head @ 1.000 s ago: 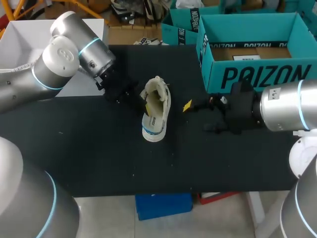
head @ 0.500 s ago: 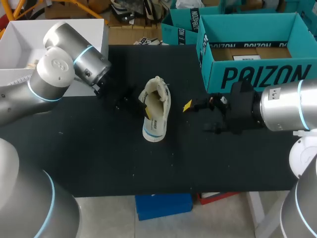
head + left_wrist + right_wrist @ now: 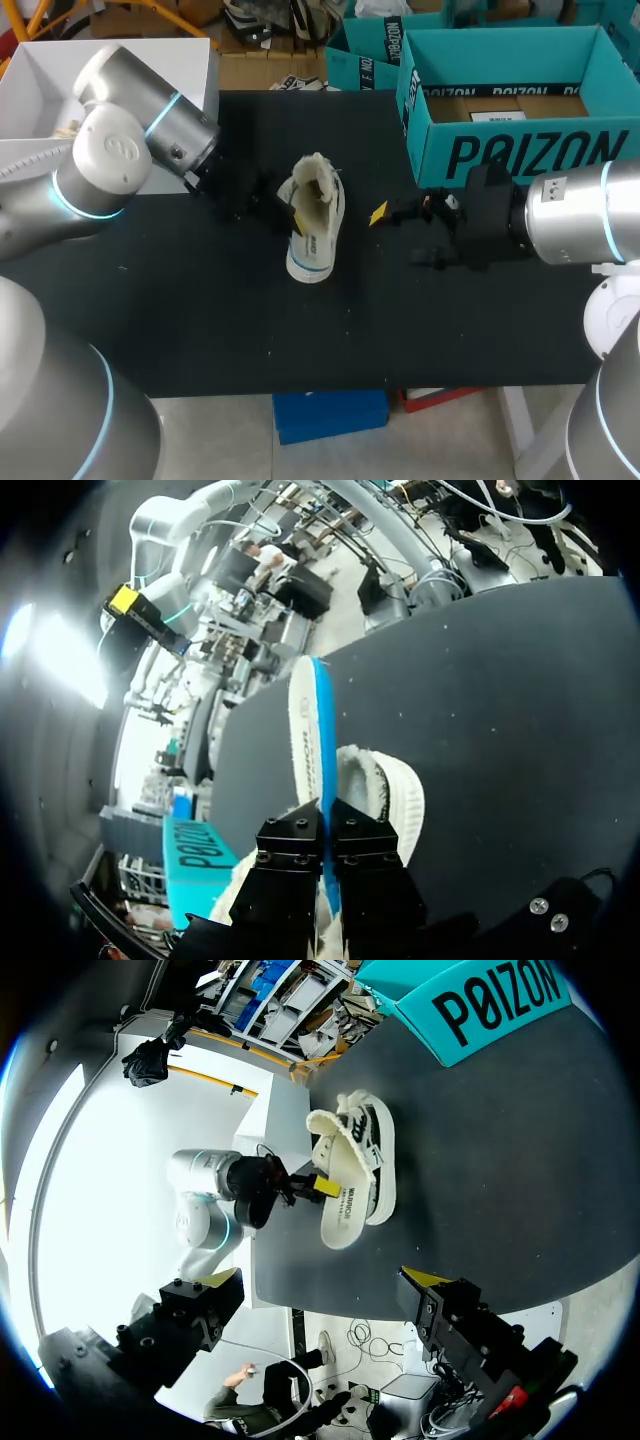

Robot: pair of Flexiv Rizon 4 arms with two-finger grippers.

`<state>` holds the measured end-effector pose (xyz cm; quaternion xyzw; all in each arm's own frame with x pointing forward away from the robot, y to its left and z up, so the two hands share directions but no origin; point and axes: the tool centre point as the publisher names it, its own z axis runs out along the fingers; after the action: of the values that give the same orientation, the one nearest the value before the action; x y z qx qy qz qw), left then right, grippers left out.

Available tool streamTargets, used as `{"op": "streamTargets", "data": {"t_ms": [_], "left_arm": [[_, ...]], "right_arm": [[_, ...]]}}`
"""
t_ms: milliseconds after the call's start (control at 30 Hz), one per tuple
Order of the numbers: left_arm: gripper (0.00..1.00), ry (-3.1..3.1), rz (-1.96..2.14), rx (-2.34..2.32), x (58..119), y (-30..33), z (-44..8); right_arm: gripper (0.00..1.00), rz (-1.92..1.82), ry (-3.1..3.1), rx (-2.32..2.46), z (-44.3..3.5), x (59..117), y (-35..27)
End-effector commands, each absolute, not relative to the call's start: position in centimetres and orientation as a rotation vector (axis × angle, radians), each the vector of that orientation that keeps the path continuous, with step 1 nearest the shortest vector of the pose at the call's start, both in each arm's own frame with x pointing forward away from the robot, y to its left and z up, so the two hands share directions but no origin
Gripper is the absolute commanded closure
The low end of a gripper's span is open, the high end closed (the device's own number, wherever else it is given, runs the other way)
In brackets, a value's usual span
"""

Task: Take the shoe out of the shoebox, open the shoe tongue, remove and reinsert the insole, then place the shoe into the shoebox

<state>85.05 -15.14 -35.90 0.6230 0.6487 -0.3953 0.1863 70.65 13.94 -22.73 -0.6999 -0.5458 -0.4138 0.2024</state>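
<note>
The white sneaker (image 3: 312, 225) stands upright, out of the teal shoebox (image 3: 520, 150), its insole pinched between the left gripper's (image 3: 326, 830) fingers. The right gripper (image 3: 397, 237), fingers spread and empty, hangs near. This looks like the insole-reinserting step; next, the left fingers must work the insole into the sneaker.
</note>
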Motion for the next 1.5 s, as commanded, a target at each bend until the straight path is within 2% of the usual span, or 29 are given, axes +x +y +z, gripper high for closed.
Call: {"op": "streamTargets", "data": {"t_ms": [33, 233, 667, 1500], "left_arm": [[1.00, 1.853, -1.039, 1.709, 85.3, -15.1, -35.8], [1.00, 1.881, -1.082, 1.664, 86.0, -15.0, -36.0], [1.00, 1.819, -1.357, 1.666, 83.3, -14.8, -35.7], [1.00, 1.835, -1.270, 1.644, 87.0, -15.5, -36.6]], "right_arm": [[0.00, -1.155, -1.524, -1.955, -22.7, 70.7, 14.0], [0.00, -1.155, -1.524, -1.955, -22.7, 70.7, 14.0], [0.00, -1.155, -1.524, -1.955, -22.7, 70.7, 14.0], [0.00, -1.155, -1.524, -1.955, -22.7, 70.7, 14.0]]}}
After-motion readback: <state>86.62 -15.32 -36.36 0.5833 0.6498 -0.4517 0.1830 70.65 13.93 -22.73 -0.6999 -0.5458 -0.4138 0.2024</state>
